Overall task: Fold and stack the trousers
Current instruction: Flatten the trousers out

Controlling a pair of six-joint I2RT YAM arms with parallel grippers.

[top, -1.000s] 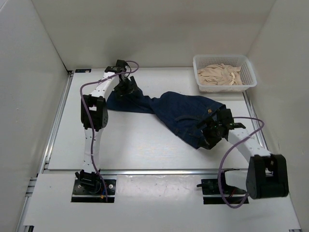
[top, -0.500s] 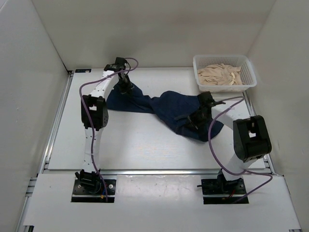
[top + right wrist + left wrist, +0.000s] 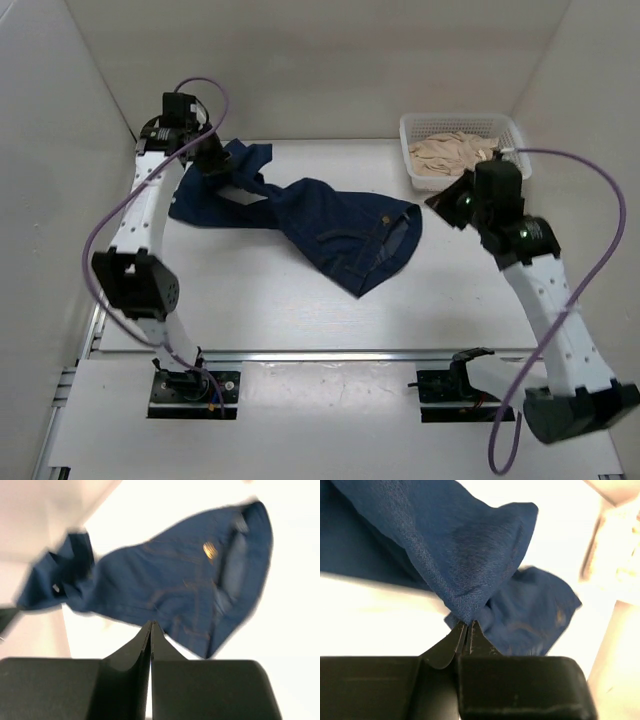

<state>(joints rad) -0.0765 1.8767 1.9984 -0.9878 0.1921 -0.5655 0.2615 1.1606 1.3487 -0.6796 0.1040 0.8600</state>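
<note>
We've got the left end effector [image 3: 466, 629] pinched shut on a leg of the trousers [image 3: 340, 228] far left, probably to drag it flat. The right end effector [image 3: 150, 626] is closed empty, hovering right of the waist, mid tabletop [image 3: 250, 300].

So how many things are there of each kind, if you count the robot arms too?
robot arms: 2 (left arm, right arm)
trousers: 1
basket: 1
pile of beige cloth, lying in the basket: 1
Total: 5
</note>
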